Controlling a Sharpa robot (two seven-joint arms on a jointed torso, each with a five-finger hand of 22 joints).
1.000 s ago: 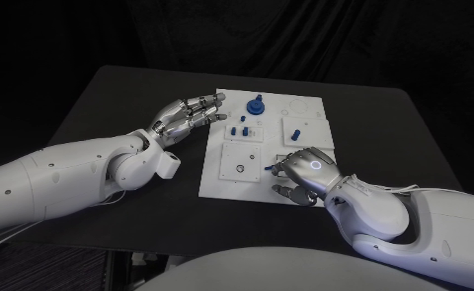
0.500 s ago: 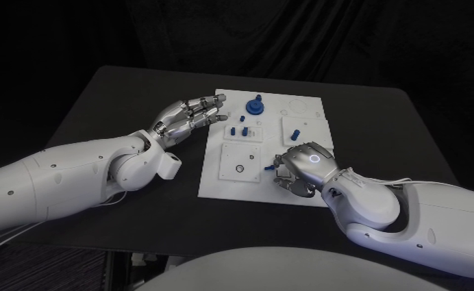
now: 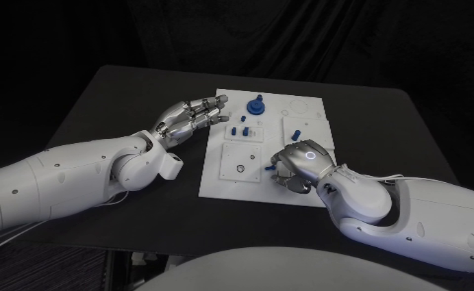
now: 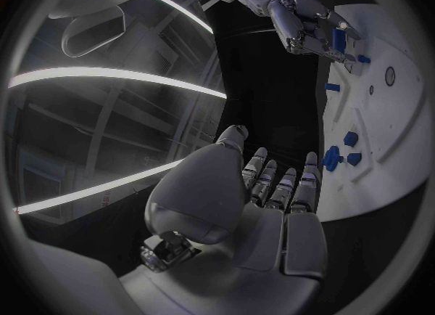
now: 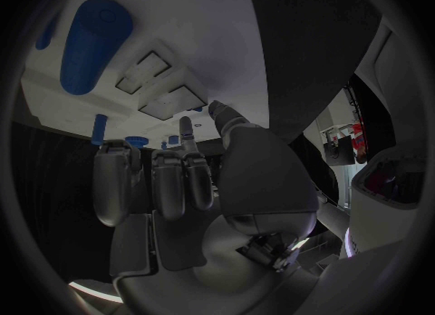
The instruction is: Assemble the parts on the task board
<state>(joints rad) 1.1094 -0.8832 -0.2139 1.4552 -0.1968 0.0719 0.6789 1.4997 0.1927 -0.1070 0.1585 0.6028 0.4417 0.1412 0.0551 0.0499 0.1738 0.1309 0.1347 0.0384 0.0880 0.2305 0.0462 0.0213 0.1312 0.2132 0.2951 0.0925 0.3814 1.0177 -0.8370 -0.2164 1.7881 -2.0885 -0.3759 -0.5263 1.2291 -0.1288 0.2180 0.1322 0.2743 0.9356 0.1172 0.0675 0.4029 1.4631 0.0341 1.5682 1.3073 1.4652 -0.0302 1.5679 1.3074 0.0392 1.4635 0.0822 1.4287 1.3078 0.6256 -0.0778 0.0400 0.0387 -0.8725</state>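
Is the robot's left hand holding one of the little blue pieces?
No, the left hand hovers open at the task board's edge, holding nothing.

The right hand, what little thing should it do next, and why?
Probably curl its fingers onto the small blue part just beside them. The right hand hovers over the board, near its front edge. Whether it already touches the part, I cannot tell.
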